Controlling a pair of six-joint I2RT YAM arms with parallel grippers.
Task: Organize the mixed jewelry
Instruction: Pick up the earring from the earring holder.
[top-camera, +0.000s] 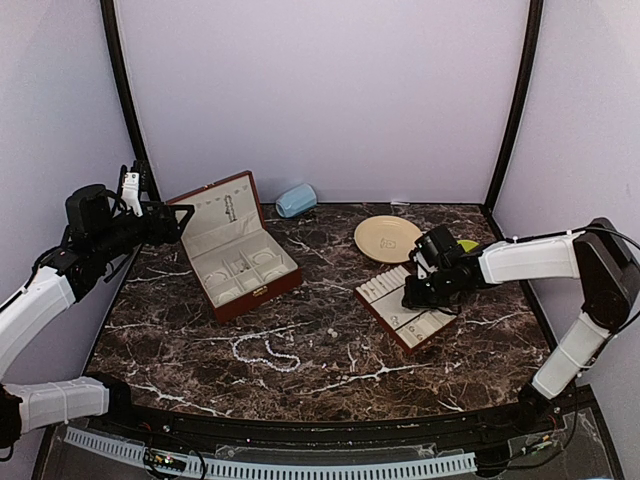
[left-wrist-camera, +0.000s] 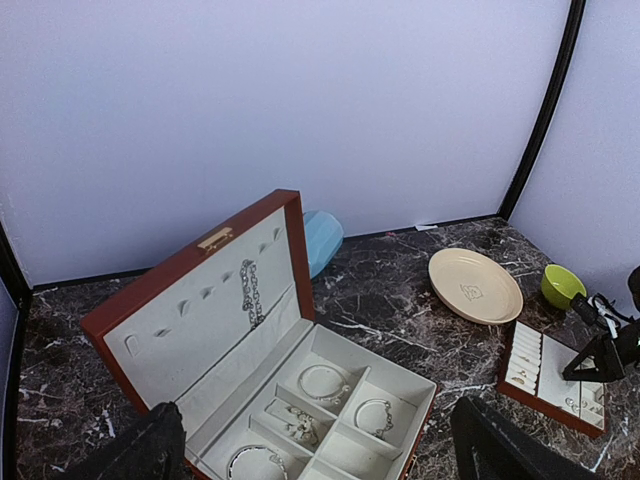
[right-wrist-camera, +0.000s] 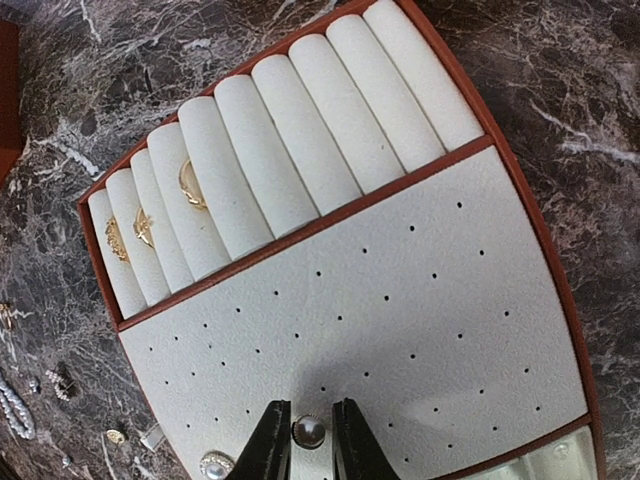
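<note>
The mixed jewelry lies partly loose on the marble: a white pearl strand (top-camera: 266, 351) (right-wrist-camera: 14, 409) and tiny pieces (top-camera: 330, 332) (right-wrist-camera: 63, 381). My right gripper (top-camera: 414, 296) (right-wrist-camera: 309, 445) is low over the perforated pad of the cream slotted tray (top-camera: 388, 290) (right-wrist-camera: 430, 300), part open around a small pearl earring (right-wrist-camera: 308, 431) resting on the pad. A second pearl earring (right-wrist-camera: 214, 465) sits beside it. Gold rings (right-wrist-camera: 190, 186) stand in the tray's rolls. My left gripper (top-camera: 178, 222) (left-wrist-camera: 320, 470) hangs open and empty above the red-brown box (top-camera: 240, 255) (left-wrist-camera: 180, 330).
The box's lid stands open, with bracelets (left-wrist-camera: 325, 383) in its compartments and a chain (left-wrist-camera: 250, 292) on the lid. Behind it lies a light blue object (top-camera: 296, 200). A cream plate (top-camera: 388, 238) (left-wrist-camera: 476, 286) and a green bowl (top-camera: 468, 245) (left-wrist-camera: 563, 285) stand at back right.
</note>
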